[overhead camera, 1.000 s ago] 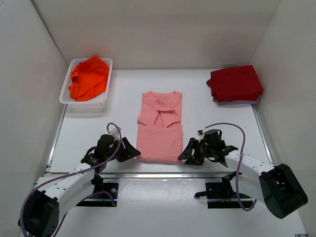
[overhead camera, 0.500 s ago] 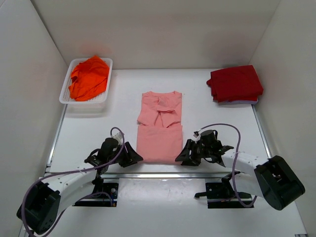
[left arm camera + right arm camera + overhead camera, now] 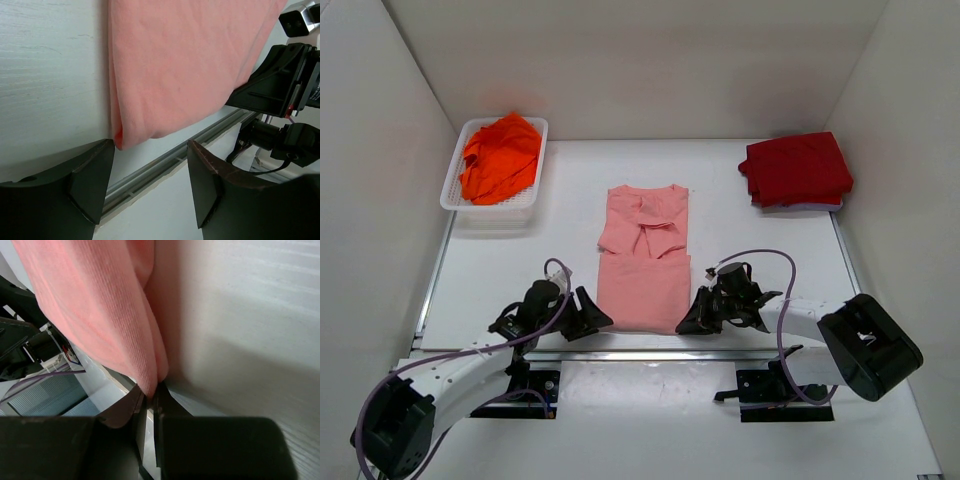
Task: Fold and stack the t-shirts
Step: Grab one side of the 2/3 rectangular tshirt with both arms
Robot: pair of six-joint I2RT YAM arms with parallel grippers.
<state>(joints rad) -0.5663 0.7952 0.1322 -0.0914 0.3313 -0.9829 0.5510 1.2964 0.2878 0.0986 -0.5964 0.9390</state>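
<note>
Salmon-pink cloth t-shirt (image 3: 645,270) lies folded at the centre of the white table (image 3: 740,220), a gripper at each near corner.
The left gripper (image 3: 150,147) gapes wide astride the 7 o'clock corner. The right gripper (image 3: 150,395) is pinched narrow on the 5 o'clock corner. A dark red folded t-shirt (image 3: 796,168) lies at 2 o'clock. A bright orange crumpled t-shirt (image 3: 500,155) fills the white slotted plastic basket (image 3: 490,208) at 10 o'clock.

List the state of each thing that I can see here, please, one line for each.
salmon-pink t-shirt: partly folded, lying flat in the middle.
dark red t-shirt: folded, at the far right.
orange t-shirt: crumpled, not folded, in the basket.
basket: upright, holding the orange t-shirt.
left gripper: open, at the pink shirt's near left corner.
right gripper: shut, apparently pinching its near right corner.
</note>
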